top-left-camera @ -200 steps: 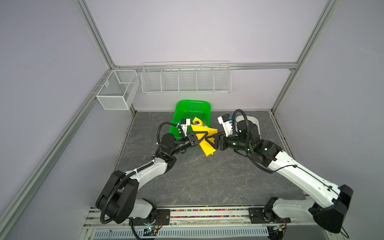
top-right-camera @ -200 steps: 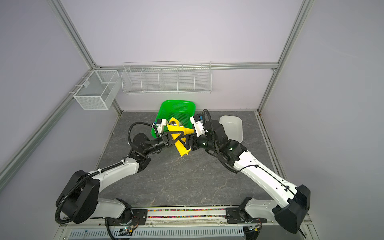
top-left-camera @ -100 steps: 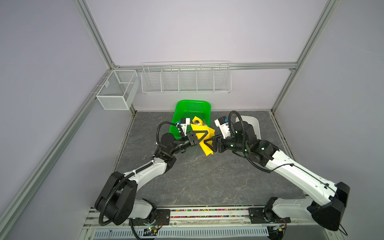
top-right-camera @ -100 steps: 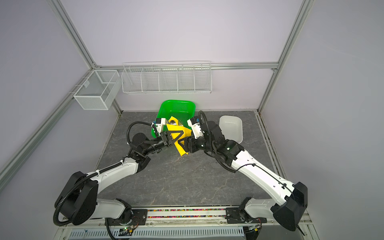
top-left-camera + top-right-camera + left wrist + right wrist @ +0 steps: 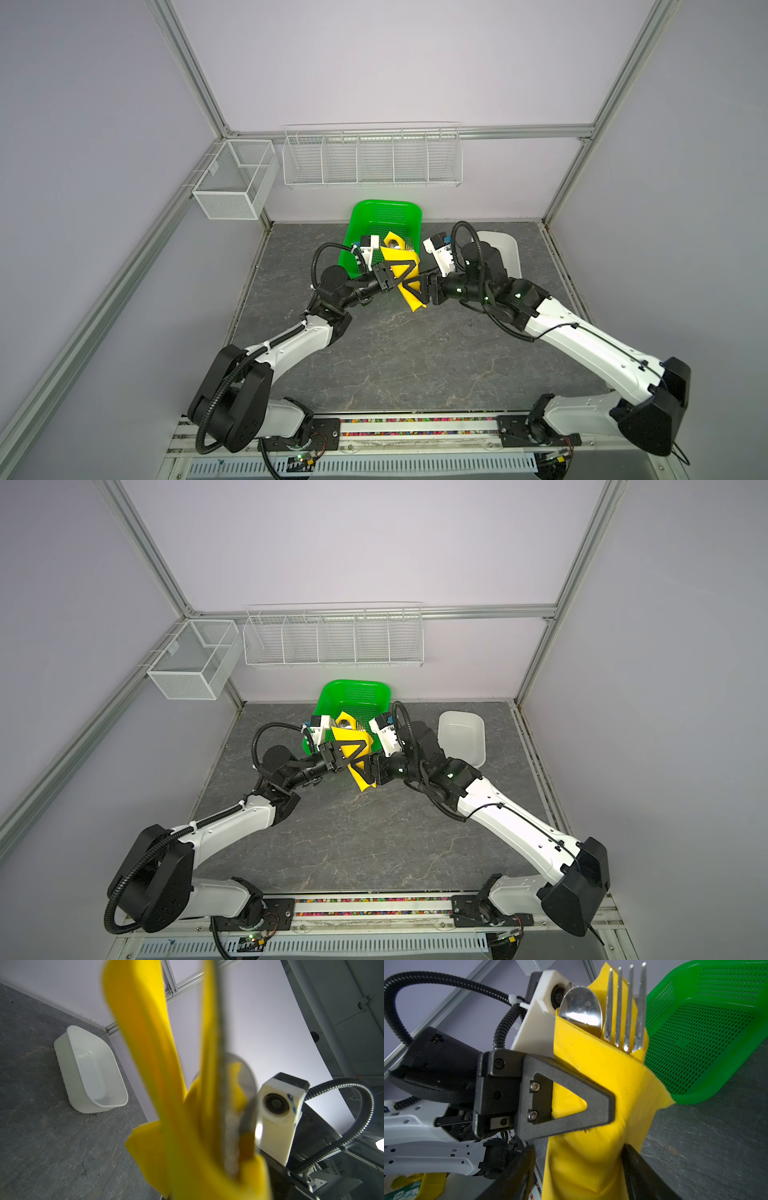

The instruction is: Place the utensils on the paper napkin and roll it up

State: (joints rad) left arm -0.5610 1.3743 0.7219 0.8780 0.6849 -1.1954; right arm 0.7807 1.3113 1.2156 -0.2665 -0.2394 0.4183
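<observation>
Clamped in the left gripper (image 5: 610, 1109), the rolled paper napkin (image 5: 602, 1076) is straddled below by the parted right gripper (image 5: 581, 1167): a final tightening is expected.

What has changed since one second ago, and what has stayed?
The right tool has moved slightly leftward in both top views, its open jaws on either side of the paper napkin. The left tool stays shut on the napkin, fork and spoon sticking out. The green basket has not moved.
</observation>
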